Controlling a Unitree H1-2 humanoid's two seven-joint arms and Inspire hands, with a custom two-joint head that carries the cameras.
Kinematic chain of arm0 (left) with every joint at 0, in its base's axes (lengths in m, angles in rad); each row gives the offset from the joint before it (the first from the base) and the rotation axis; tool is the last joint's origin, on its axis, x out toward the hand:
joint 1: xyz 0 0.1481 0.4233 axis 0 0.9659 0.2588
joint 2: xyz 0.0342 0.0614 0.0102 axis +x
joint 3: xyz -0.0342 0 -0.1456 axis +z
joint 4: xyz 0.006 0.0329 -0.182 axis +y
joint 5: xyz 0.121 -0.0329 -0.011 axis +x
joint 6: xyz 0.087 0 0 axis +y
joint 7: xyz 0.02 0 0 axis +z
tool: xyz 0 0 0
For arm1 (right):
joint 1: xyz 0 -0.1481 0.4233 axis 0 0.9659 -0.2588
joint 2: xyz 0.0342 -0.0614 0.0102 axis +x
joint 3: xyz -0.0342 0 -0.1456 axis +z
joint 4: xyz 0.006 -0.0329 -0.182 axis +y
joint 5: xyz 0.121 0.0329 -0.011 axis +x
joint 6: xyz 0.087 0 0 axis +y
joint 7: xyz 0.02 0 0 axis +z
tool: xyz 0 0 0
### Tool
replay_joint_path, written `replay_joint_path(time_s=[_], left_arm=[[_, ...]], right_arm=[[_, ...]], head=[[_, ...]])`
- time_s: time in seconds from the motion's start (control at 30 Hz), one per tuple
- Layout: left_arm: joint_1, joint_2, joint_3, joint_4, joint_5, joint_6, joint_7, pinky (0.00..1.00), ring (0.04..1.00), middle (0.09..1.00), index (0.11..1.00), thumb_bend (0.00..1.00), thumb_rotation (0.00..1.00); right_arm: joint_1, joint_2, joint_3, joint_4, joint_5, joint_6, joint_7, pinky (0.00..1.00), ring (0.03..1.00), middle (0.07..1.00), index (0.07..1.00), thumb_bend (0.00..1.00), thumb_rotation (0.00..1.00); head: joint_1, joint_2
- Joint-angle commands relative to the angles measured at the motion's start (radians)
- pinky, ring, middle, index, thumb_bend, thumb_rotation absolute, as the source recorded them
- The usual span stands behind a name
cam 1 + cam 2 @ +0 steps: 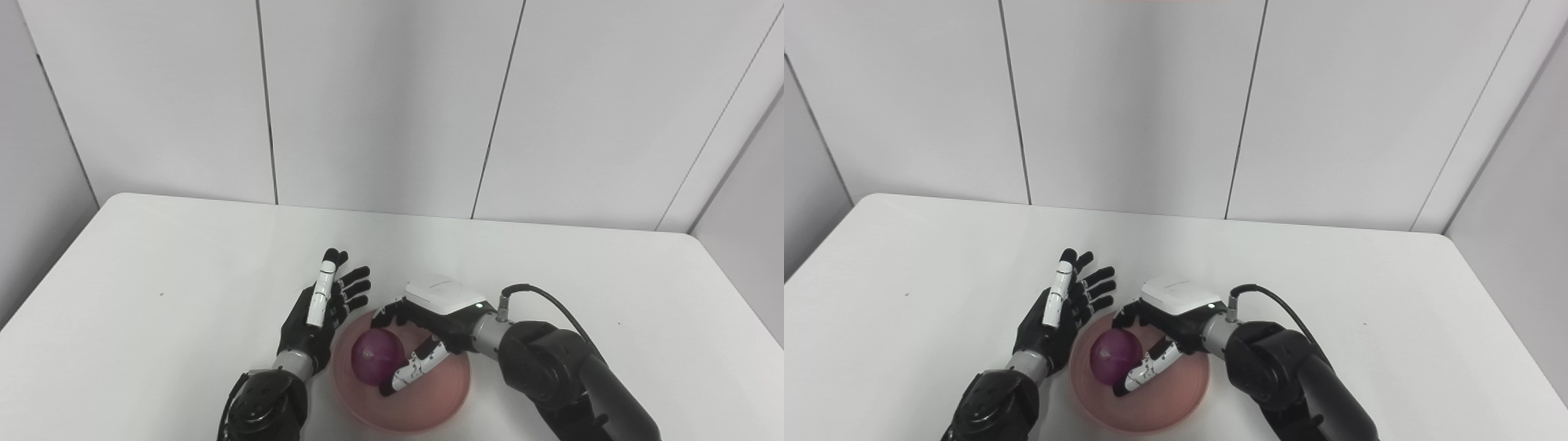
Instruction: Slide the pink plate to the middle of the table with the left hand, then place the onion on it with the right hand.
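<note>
- A broad white matte table (184, 257) with rounded corners fills the lower frame, set against pale grey wall panels (380, 98) divided by thin dark vertical seams; apart from the plate and what it carries, nothing else stands on the tabletop in either eye view.
- The shallow round pink plate (429, 410) lies at the near edge of the table, roughly centred between its left and right sides, so the slide appears done, though the plate sits closer to the robot than to the table's true centre.
- The right hand (422, 334), black with a white back shell, arches over the plate with fingers curled loosely around the onion; whether it grips the bulb or has just let go cannot be told from these views.
- The left hand (321, 309), black with a white-striped finger, rests just beside the plate's left rim, released, fingers spread, holding nothing.
- The round purple-red onion (375, 355) sits on the plate's left half, apparently resting on it; what seems left is for the right hand to clear away.
</note>
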Motion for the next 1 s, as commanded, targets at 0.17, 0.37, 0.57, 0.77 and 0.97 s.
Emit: replay_joint_path(time_s=[0.17, 0.37, 0.57, 0.77, 0.97], left_arm=[[0.009, 0.014, -0.008, 0.029, 0.014, 0.066, 0.005, 0.85, 0.834, 0.827, 0.928, 0.66, 0.96], [0.01, 0.015, -0.008, 0.032, 0.001, 0.062, 0.0, 0.86, 0.846, 0.831, 0.937, 0.66, 0.96], [0.01, 0.015, -0.01, 0.04, 0.012, 0.055, 0.011, 0.82, 0.827, 0.822, 0.925, 0.66, 0.97], [0.014, 0.009, 0.001, 0.022, 0.001, 0.067, 0.014, 0.84, 0.831, 0.827, 0.928, 0.64, 0.95], [0.018, 0.007, 0.007, 0.014, 0.004, 0.071, 0.02, 0.84, 0.824, 0.818, 0.918, 0.64, 0.94]], right_arm=[[-0.034, 0.0, -0.069, -0.071, 0.076, -0.038, -0.035, 0.56, 0.686, 0.722, 0.728, 1.0, 0.67], [-0.022, 0.025, -0.167, -0.082, 0.214, -0.023, -0.074, 0.62, 0.737, 0.769, 0.74, 1.0, 0.7], [0.029, 0.088, -0.297, -0.082, 0.374, -0.055, -0.207, 0.71, 0.805, 0.811, 0.775, 1.0, 0.78], [0.11, 0.179, -0.415, -0.093, 0.511, 0.06, -0.287, 0.86, 0.923, 0.927, 0.887, 1.0, 0.92], [0.175, 0.238, -0.504, -0.057, 0.616, 0.126, -0.359, 0.97, 0.988, 0.978, 0.942, 1.0, 1.0]], head=[[-0.003, 0.001], [-0.007, 0.002], [-0.008, 0.001], [-0.009, 0.005], [-0.013, 0.009]])
